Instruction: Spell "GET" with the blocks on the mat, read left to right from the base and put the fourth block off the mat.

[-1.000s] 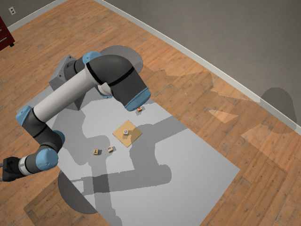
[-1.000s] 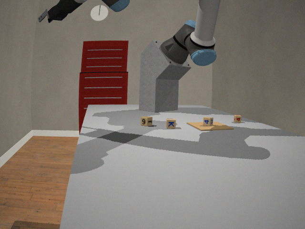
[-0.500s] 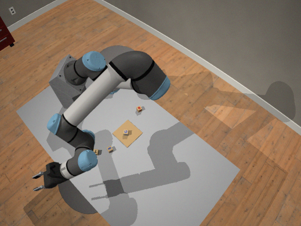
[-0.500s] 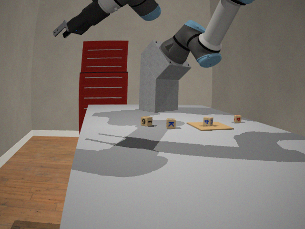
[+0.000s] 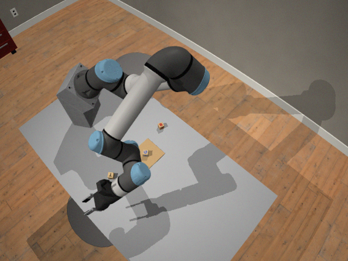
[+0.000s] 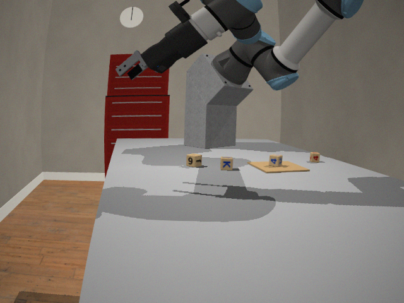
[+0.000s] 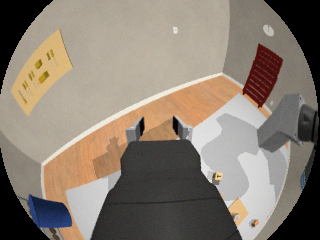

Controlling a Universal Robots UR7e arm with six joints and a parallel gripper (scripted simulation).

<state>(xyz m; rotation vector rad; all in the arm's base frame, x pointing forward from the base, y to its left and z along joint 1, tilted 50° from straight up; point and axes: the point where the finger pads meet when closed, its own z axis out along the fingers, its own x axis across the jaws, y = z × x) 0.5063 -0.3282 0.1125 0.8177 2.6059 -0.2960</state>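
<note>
The tan mat (image 5: 158, 153) (image 6: 293, 168) (image 7: 242, 206) lies flat on the table, partly hidden by the arm in the top view. The G block (image 5: 145, 153) (image 6: 275, 160) (image 7: 236, 218) sits on it, blue G up. The T block (image 5: 110, 175) (image 6: 194, 160) (image 7: 218, 176) stands off the mat, black T up. A block with a blue K on its side (image 6: 226, 163) stands between T and mat; its top is unreadable. A red-lettered block (image 5: 160, 125) (image 6: 314, 157) (image 7: 255, 223) is off the mat; its top resembles B or D. My gripper (image 5: 85, 206) (image 6: 125, 74) (image 7: 158, 122) is open, empty, high above the table's edge.
The grey robot pedestal (image 5: 81, 107) (image 6: 212, 124) (image 7: 280, 127) stands at the table's end. The arm passes above the table and hides the K-side block in the top view. A red cabinet (image 6: 137, 120) (image 7: 263, 75) and a blue bin (image 7: 50, 212) are away from the blocks.
</note>
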